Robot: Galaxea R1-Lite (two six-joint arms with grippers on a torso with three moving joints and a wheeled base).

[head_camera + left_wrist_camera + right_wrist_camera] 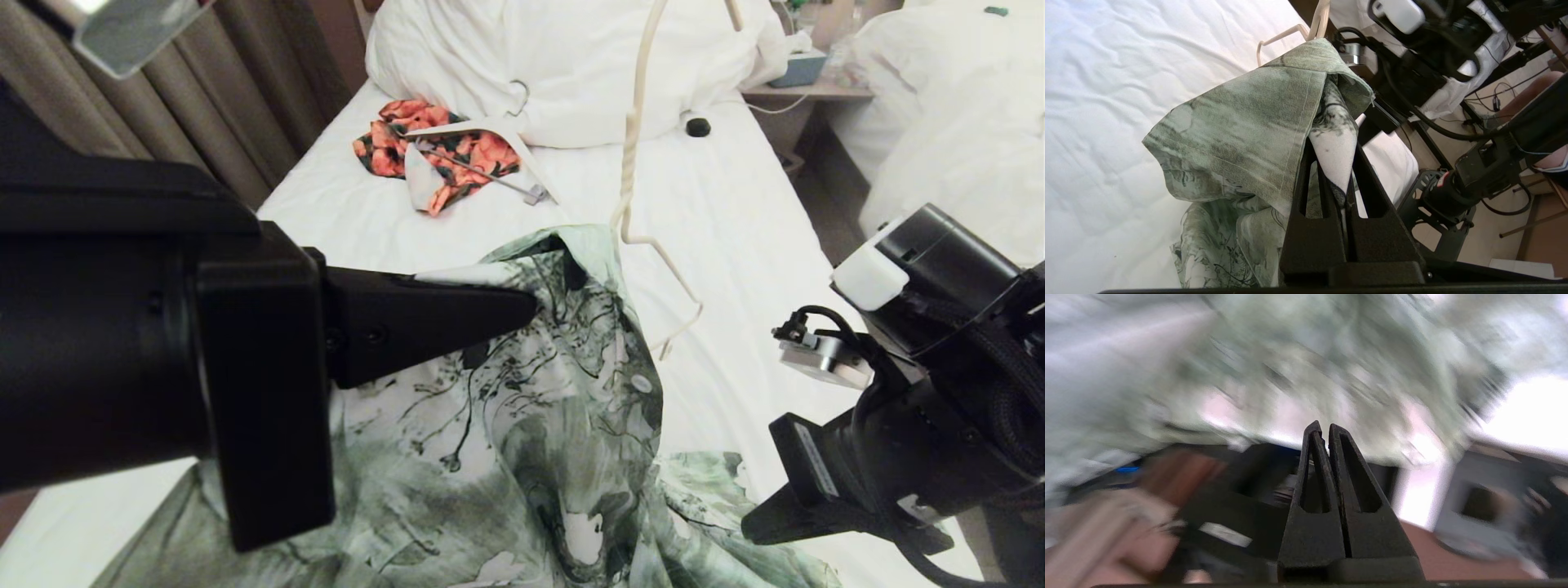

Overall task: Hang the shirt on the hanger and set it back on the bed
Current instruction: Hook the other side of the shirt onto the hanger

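shirt (522, 425) on bed (735, 245), hanger (633, 163) behind

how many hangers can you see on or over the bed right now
2. The cream hanger is upright over the bed, its lower end at the green shirt pinched in the left pincer. A white hanger lies on the orange garment near the pillows.

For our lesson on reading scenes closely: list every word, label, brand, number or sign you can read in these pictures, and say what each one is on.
None can be read.
A pale label strip on the right arm's housing carries print too small to read.
The shirt, held up by the left end effector, shows only its printed pattern, no lettering.
The hanger and the bed bear no text.
The right end effector is unmarked.
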